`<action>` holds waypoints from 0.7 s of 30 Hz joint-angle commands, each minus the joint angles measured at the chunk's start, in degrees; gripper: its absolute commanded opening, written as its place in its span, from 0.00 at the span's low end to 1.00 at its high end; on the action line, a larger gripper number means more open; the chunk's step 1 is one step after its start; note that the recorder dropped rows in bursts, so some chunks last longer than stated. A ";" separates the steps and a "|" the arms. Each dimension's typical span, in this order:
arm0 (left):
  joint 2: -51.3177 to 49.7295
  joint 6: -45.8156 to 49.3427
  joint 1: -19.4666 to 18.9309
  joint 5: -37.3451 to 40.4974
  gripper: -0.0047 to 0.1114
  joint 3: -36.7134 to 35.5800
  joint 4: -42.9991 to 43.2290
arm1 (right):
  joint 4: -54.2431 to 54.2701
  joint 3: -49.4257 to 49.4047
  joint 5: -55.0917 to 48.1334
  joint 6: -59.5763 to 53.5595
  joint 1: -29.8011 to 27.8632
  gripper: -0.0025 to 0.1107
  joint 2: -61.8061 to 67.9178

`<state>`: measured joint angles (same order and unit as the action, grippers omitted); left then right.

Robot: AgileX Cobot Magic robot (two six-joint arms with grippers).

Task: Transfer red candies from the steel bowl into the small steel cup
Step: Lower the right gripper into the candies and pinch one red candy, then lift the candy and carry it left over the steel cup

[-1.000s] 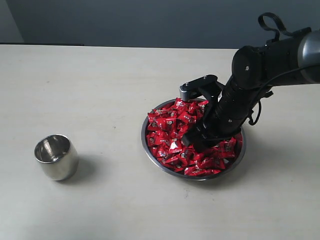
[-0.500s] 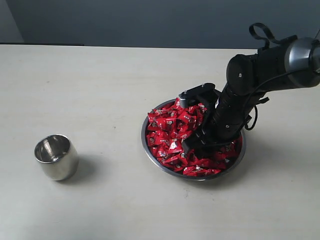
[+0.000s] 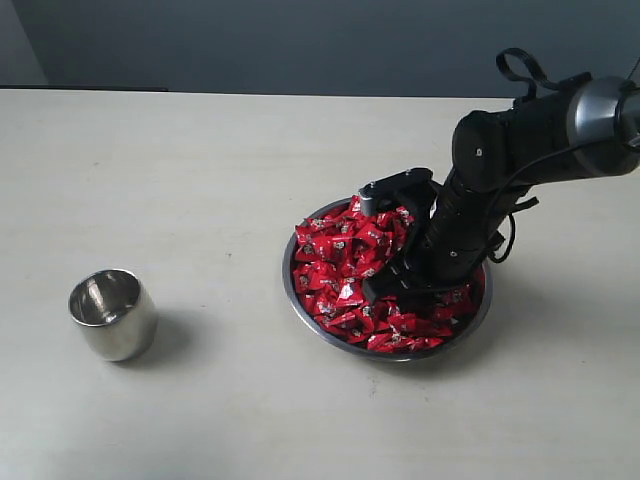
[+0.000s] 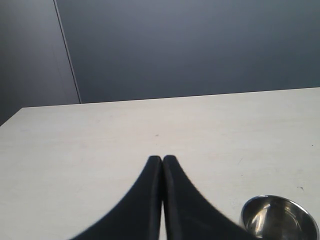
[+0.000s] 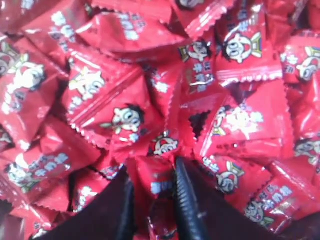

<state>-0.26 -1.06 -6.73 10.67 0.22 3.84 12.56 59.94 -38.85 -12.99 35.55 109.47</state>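
The steel bowl [image 3: 288,278] sits right of centre on the table, heaped with red candies [image 3: 338,255]. My right gripper [image 3: 386,290] is pushed down into the pile on the bowl's right half. In the right wrist view its two dark fingers [image 5: 153,172] press on both sides of one red candy [image 5: 155,184], with more candies [image 5: 110,95] packed all around. The small steel cup [image 3: 112,313] stands upright at the left, apart from the bowl. My left gripper [image 4: 162,159] is shut with nothing in it, and the cup's rim [image 4: 280,200] shows just beside it.
The pale table [image 3: 200,170] runs flat around bowl and cup. A dark grey wall [image 3: 300,40] stands behind the table's far edge. The right arm's black body [image 3: 500,150] leans over the bowl from the right.
The right arm settled slightly lower into the candy pile, and its jaws have come in from half open onto one candy. Bowl and cup have not moved.
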 commanded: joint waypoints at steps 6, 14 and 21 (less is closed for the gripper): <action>0.26 -0.07 -0.04 -0.32 0.04 -0.22 0.06 | -0.72 0.02 -0.08 0.09 -0.07 0.19 -4.58; 0.26 -0.07 -0.04 -0.32 0.04 -0.22 0.06 | -1.17 0.02 1.11 1.03 -0.07 0.19 -14.53; 0.26 -0.07 -0.04 -0.32 0.04 -0.22 0.06 | -0.60 -2.15 3.89 1.30 -0.07 0.19 -22.25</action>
<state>-0.26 -1.06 -6.73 10.67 0.22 3.84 11.98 59.51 -36.92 -12.06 35.55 90.31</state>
